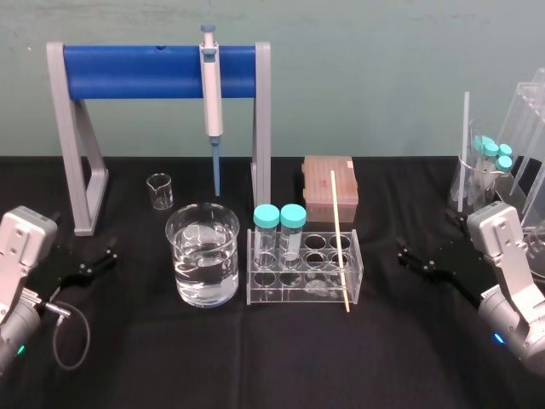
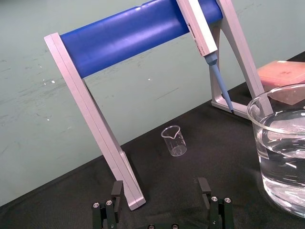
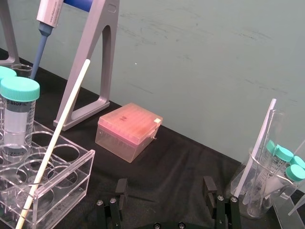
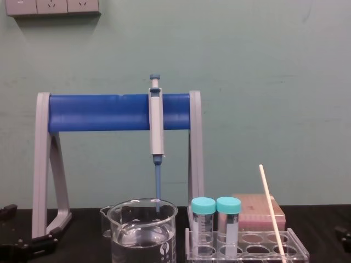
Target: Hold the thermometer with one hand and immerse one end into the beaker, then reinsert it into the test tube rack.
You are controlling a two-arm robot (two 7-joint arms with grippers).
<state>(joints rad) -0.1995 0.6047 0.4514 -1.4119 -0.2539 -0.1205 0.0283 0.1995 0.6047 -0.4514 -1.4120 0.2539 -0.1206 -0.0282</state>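
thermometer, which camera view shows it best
Head view: the thermometer shows whole, top to tip, leaning in the right-hand end of the test tube rack. The right wrist view is closer but cuts off its lower end; the chest view sees it side-on, its bottom also out of frame.

beaker (image 4: 143, 231) base cut off in chest view, thermometer (image 4: 271, 208) foot too

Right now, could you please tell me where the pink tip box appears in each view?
Head view: the pink tip box sits right of centre, behind the test tube rack.
Left wrist view: the box peeks out behind the beaker.
Right wrist view: the box lies beyond the rack.
Chest view: the box is low, right of centre, behind the rack.
Shared landmark: the grey stand leg beside it.
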